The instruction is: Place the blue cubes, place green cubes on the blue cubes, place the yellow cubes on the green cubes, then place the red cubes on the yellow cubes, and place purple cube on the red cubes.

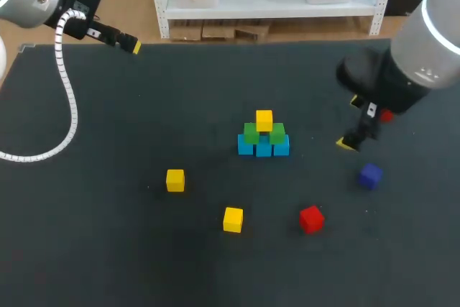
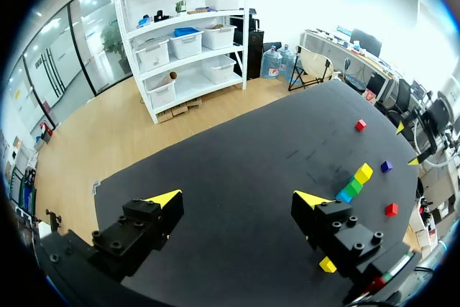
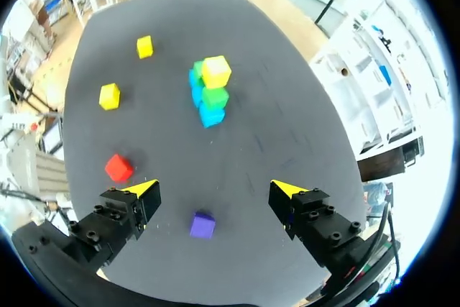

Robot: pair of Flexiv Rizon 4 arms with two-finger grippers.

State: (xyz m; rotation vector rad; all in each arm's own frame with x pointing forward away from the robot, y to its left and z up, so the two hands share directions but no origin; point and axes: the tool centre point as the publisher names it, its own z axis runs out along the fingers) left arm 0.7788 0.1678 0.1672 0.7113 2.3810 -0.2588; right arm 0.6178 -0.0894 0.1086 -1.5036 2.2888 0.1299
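Black matte bench (image 1: 108, 249), cube pyramid at its middle, shelving beyond the far edge.
Three blue cubes (image 1: 263, 148) in a row, two green cubes (image 1: 251, 133) on them, one stacked yellow cube (image 1: 264, 120) on top. Loose: two yellow cubes (image 1: 175, 180), two red cubes (image 1: 310, 218), one purple cube (image 1: 370, 175). My left fingers (image 2: 164, 198) are spread over the far left corner. My right fingers (image 3: 141, 190) are spread, with the purple cube below between them.

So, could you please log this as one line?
stack: yellow on top | loose: two yellows, two reds, purple | left gripper: open | right gripper: open, purple ahead
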